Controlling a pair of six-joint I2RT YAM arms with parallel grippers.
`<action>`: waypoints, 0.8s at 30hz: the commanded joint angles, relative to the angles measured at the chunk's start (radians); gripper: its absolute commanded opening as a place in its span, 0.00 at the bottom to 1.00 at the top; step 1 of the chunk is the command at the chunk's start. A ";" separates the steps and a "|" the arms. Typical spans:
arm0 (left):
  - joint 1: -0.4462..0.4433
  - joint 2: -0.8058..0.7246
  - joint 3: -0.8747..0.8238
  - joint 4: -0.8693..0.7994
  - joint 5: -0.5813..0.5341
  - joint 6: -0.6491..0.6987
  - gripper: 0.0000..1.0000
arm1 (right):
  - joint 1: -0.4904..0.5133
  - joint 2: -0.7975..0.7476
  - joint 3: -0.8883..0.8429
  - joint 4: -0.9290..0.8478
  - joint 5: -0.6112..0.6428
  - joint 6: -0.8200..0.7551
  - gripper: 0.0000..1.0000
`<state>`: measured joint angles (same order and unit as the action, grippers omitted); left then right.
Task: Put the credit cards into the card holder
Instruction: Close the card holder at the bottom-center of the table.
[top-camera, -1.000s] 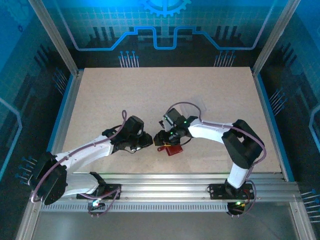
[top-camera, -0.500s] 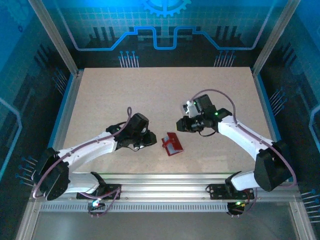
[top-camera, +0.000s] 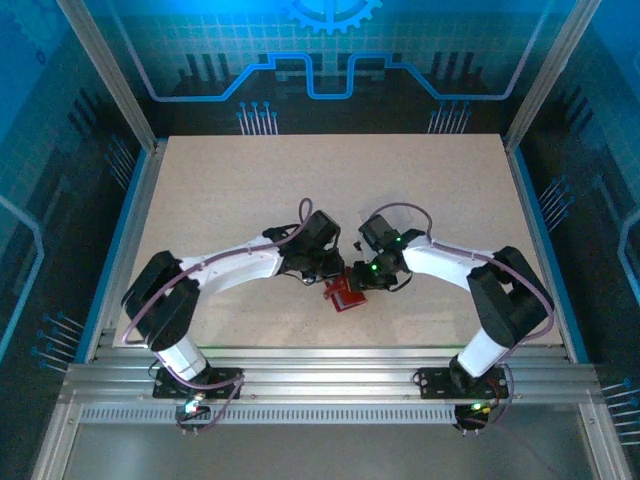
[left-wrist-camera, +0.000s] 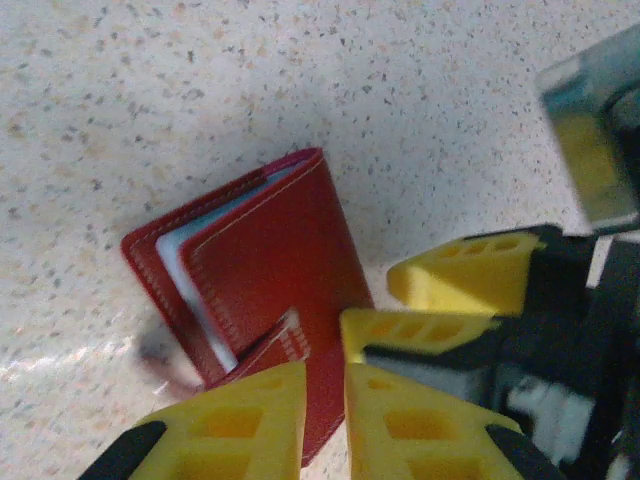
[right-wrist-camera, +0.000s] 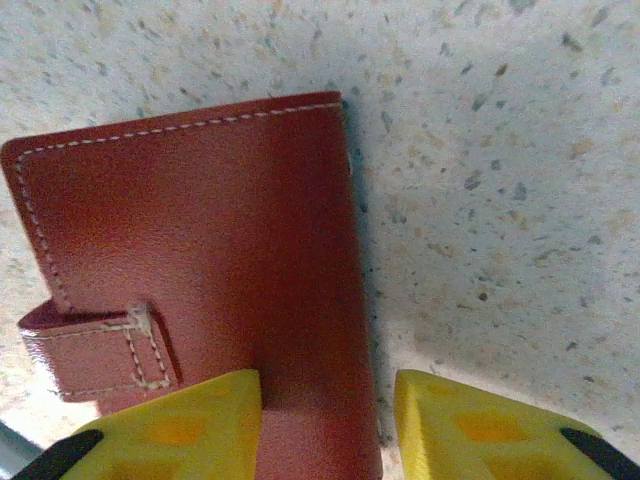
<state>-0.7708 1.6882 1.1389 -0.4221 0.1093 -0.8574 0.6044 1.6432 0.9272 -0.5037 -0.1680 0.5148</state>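
The card holder (top-camera: 347, 293) lies folded near the middle of the surface's (top-camera: 250, 190) near edge, credit cards (left-wrist-camera: 174, 264) peeking out. The left gripper (left-wrist-camera: 325, 420) is pinched together, empty, over its corner; the right gripper (right-wrist-camera: 325, 405) is spread across its edge.

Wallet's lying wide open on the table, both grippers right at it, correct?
No. The wallet is folded shut, tab over its edge, as the right wrist view shows. It does lie on the table, left gripper and right gripper at it.

No word, brand or number can be read; the card holder (right-wrist-camera: 200, 230) bears plain stitching only.
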 joint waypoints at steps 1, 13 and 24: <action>0.005 0.037 0.042 -0.019 0.015 0.018 0.17 | 0.031 0.043 0.011 -0.011 0.093 -0.006 0.42; 0.013 0.141 0.015 0.032 0.040 0.002 0.12 | 0.038 0.048 0.013 -0.011 0.063 -0.007 0.49; 0.022 0.152 -0.127 0.086 0.009 -0.012 0.10 | -0.040 0.001 -0.005 0.031 -0.131 -0.044 0.58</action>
<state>-0.7483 1.8214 1.0805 -0.3229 0.1253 -0.8631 0.5919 1.6741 0.9344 -0.4900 -0.2008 0.4919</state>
